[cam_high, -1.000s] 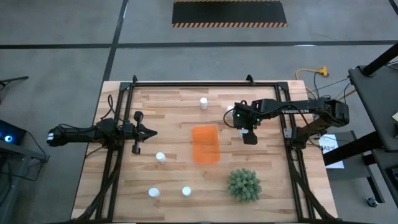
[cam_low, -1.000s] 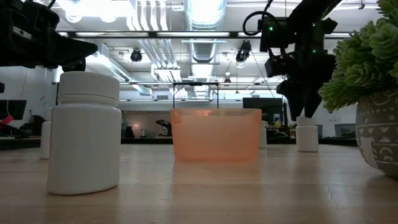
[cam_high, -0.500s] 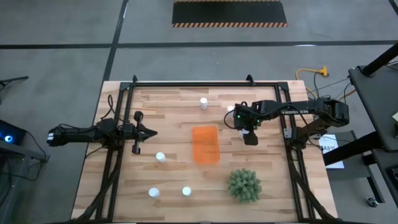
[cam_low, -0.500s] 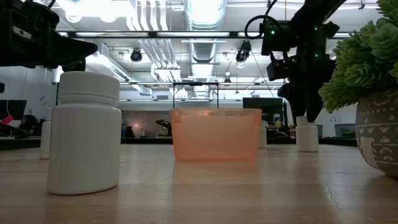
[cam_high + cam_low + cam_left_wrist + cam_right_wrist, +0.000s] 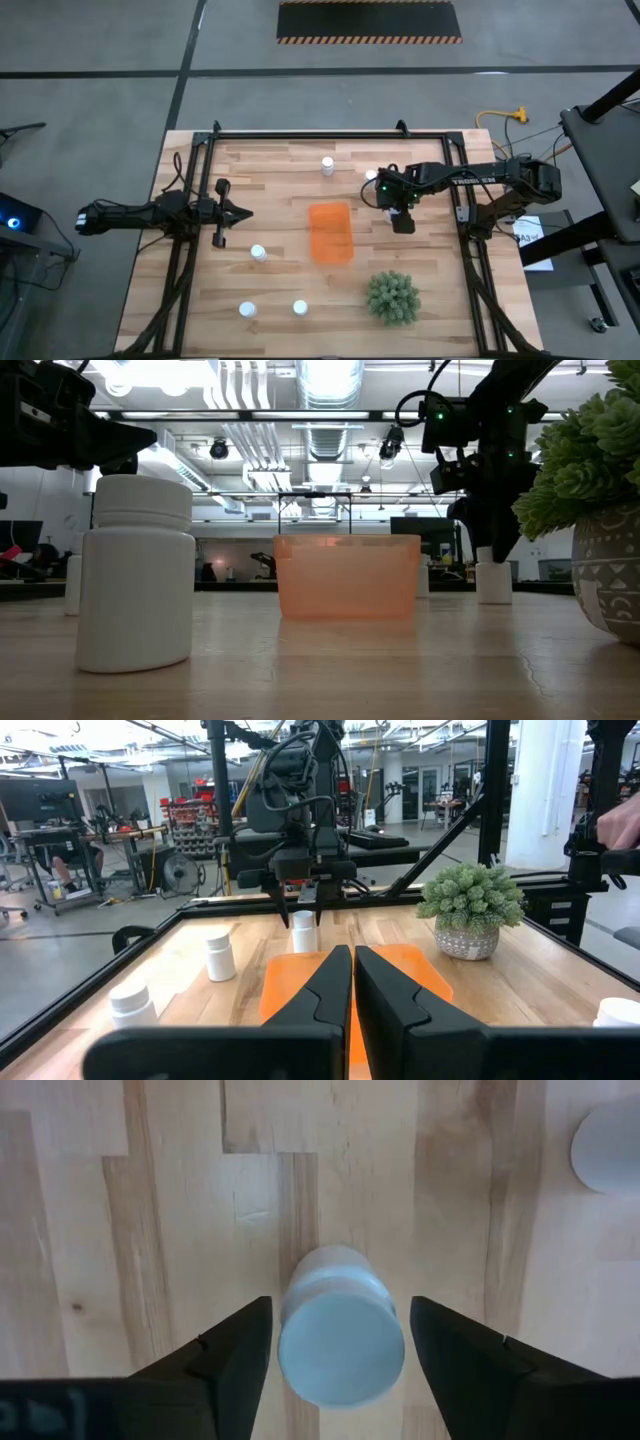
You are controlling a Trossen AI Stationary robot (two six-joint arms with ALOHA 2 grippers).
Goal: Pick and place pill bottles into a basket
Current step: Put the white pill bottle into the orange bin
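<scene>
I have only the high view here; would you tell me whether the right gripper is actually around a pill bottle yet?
Observer: Yes. In the right wrist view the right gripper straddles one pill bottle, with a finger on each side.
Operator: Are the fingers touching it?
Observer: No. A narrow gap shows on both sides, so the gripper is open.
Operator: Is that bottle upright?
Observer: Yes. The low view shows it standing on the table, cap up.
</scene>
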